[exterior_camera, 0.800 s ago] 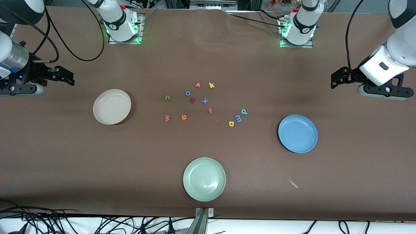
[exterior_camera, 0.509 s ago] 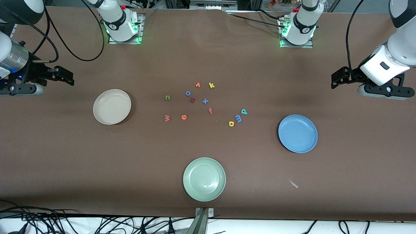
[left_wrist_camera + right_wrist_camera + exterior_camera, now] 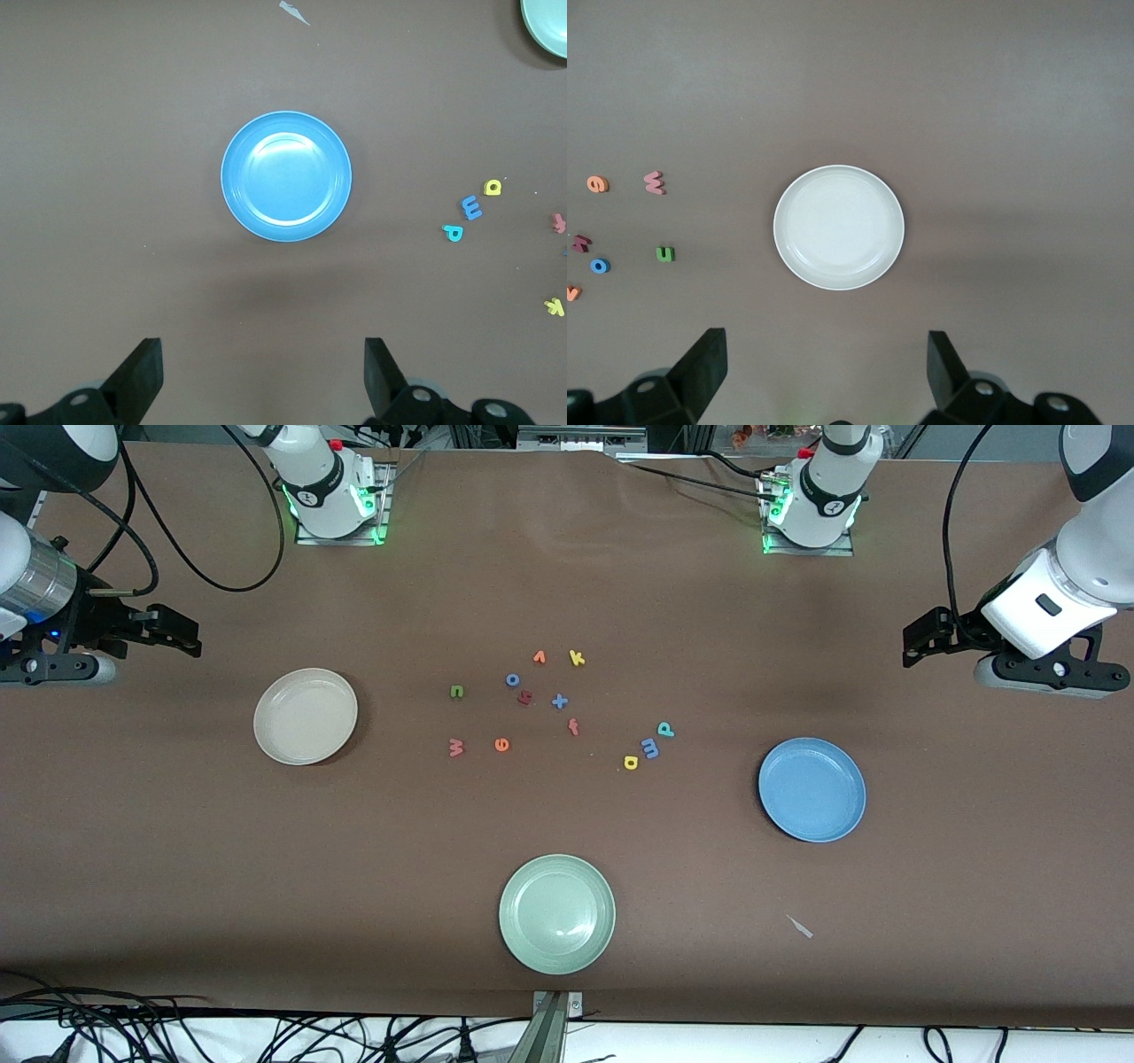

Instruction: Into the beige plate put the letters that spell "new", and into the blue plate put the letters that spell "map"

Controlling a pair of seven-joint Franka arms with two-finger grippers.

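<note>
Both claws spread wide, gripping nothing, raised at the ends of the surface.

Left claw (image 3: 261, 376) up over the bare brown surface (image 3: 886, 921) at its own end, blue plate (image 3: 812, 789) near it, yellow a (image 3: 631, 762), blue m (image 3: 649, 749) and teal p (image 3: 665, 730) clustered farther off toward the middle. Right claw (image 3: 824, 376) likewise up at its end, beige plate (image 3: 306, 716) near it, with green n (image 3: 457, 691), pinkish-red w (image 3: 456, 747) and orange e (image 3: 502, 745) farther off toward the middle. All six letters flat on the surface, both plates bare.
</note>
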